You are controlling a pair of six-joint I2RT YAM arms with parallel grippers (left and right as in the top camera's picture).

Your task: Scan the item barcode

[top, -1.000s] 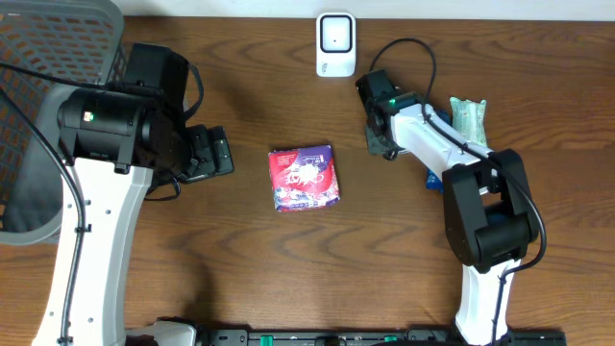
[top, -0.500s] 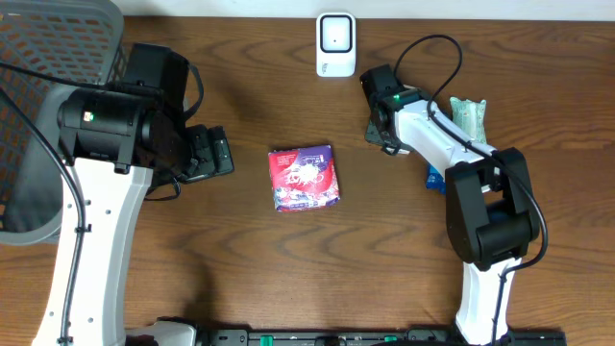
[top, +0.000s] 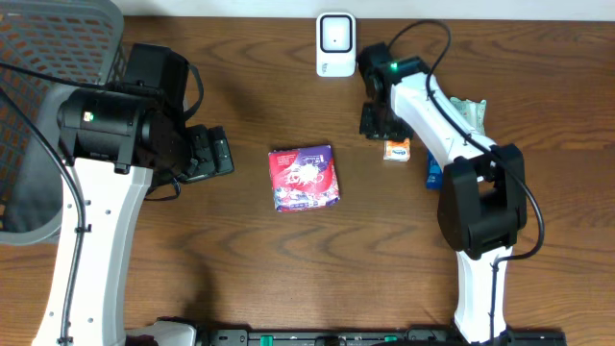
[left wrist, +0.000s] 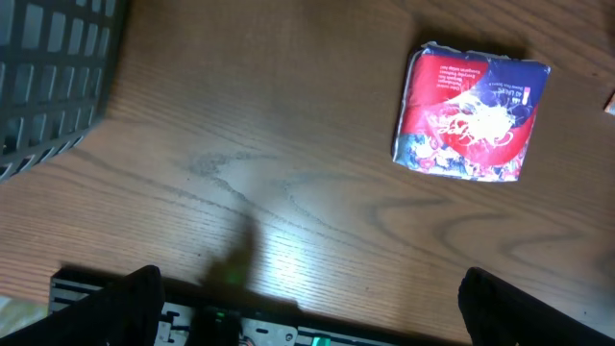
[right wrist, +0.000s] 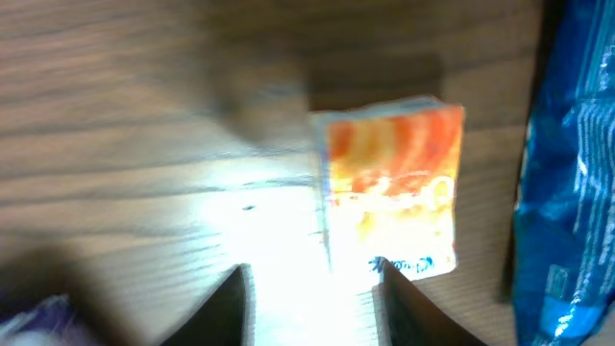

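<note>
The white barcode scanner (top: 333, 43) stands at the table's far edge. A small orange-and-white box (top: 397, 149) lies flat on the wood to the right of and nearer than it; no barcode shows on its top face. My right gripper (top: 378, 120) hovers just left of the box, open. In the right wrist view the box (right wrist: 389, 187) lies on the table just past the gripper (right wrist: 317, 308), whose jaws hold nothing. A red and purple packet (top: 305, 177) lies mid-table. Left of it, my left gripper (top: 207, 154) hangs wide open and empty.
A dark mesh basket (top: 48, 58) fills the far left corner. A blue packet (top: 434, 173) and a green packet (top: 471, 113) lie beside the right arm. In the left wrist view the red packet (left wrist: 471, 115) lies at upper right and the basket (left wrist: 48, 77) at upper left.
My right gripper has moved toward the scanner and opened from shut. The orange-and-white box, not seen before, now lies free on the table. The left arm has not moved.
</note>
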